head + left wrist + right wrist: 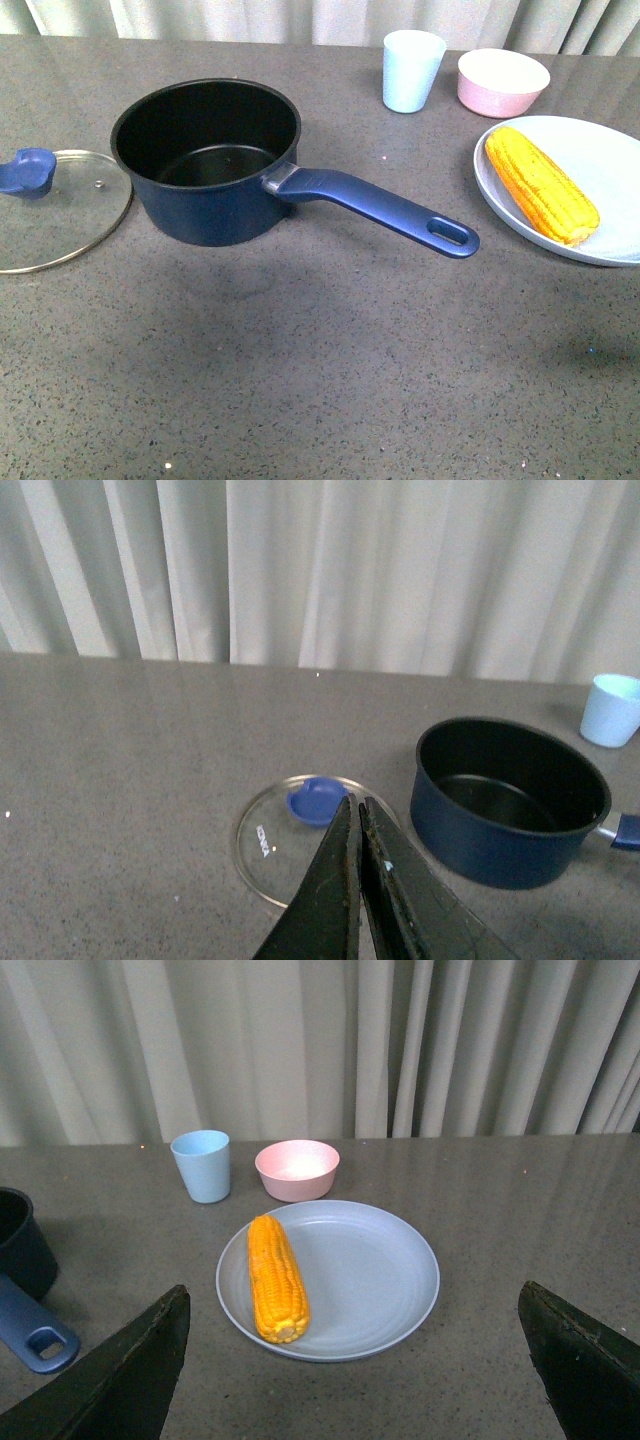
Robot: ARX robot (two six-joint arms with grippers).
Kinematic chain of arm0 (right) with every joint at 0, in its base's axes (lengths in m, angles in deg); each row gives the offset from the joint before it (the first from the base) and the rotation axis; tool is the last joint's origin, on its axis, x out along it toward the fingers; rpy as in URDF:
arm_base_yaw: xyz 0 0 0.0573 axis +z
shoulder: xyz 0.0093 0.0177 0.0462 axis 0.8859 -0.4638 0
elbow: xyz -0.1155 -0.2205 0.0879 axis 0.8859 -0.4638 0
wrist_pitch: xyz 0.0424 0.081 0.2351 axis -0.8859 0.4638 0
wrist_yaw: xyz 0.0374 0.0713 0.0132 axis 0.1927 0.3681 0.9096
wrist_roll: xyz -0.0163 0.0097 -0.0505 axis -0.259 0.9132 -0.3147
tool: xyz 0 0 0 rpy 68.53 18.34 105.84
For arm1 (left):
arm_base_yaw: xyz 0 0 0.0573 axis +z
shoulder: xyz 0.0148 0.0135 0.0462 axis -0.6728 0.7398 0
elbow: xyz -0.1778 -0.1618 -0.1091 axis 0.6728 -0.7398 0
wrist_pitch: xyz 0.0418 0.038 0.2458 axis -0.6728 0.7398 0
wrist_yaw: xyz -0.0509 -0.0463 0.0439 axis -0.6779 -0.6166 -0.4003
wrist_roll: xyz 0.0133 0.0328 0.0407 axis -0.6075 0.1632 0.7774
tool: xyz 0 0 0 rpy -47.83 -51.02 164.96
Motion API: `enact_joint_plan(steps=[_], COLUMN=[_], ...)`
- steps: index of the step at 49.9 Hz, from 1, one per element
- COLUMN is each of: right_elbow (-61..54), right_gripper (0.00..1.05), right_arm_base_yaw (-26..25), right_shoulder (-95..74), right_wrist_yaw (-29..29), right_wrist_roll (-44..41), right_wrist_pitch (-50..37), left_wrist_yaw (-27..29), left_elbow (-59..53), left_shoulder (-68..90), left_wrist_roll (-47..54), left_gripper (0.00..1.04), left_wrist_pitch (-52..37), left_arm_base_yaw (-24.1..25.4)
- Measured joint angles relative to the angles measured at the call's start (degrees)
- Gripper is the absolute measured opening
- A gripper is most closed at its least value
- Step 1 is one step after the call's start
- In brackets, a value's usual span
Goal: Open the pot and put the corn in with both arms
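Front view shows the pot (pixel 205 160) standing uncovered left of centre on the grey tabletop (pixel 320 380), its black inside empty and its long handle (pixel 385 208) reaching out toward the right. The glass lid (pixel 62 225) lies flat just beside it on the left, with the blue knob (pixel 28 170) near its far edge. Parked there, it seems to keep the pot's right side free for what comes from that side. The corn (pixel 540 185) lies lengthwise on a pale blue plate (pixel 612 160) at the right, well apart from the pot, with a light blue cup (pixel 412 68) and a pink bowl (pixel 503 82) behind; neither arm is in sight. Left wrist view has the left tool (pixel 358 805) raised above the lid with its jaws pressed together on nothing. The knob lies just beyond the tips and the open pot to one side, so the uncovering looks done and this arm has no load. Right wrist view looks down over the plate: the right tool (pixel 352 1290) is spread wide, one dark finger at each lower corner, empty, with the corn between and beyond them and the pot's rim and handle end at the edge. That wide stance above the cob suits a grasp across its middle, the step that I judge to be next.
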Motion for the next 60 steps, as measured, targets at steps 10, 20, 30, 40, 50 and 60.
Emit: enact_joint_plan(steps=[10,20,30,40,50,60], right_elbow=[0.0,0.0,0.0,0.0,0.0,8.1], right_gripper=[0.96,0.96,0.96,0.96,0.96,0.96], right_arm_base_yaw=[0.0,0.0,0.0,0.0,0.0,-8.5], right_shoulder=[0.0,0.0,0.0,0.0,0.0,-14.7], right_wrist_yaw=[0.0,0.0,0.0,0.0,0.0,18.0], right_wrist_roll=[0.0,0.0,0.0,0.0,0.0,11.6], right_wrist_pitch=[0.0,0.0,0.0,0.0,0.0,16.1], left_wrist_yaw=[0.0,0.0,0.0,0.0,0.0,0.0], left_elbow=[0.0,0.0,0.0,0.0,0.0,0.0], left_shoulder=[-0.3,-0.3,-0.3,-0.3,-0.3,-0.3], left_wrist_roll=[0.0,0.0,0.0,0.0,0.0,0.1], left_gripper=[0.02,0.02,0.19,0.58,0.95,0.96], left_wrist_pitch=[0.4,0.4,0.4,0.4,0.4,0.4], left_arm_base_yaw=[0.0,0.0,0.0,0.0,0.0,0.0])
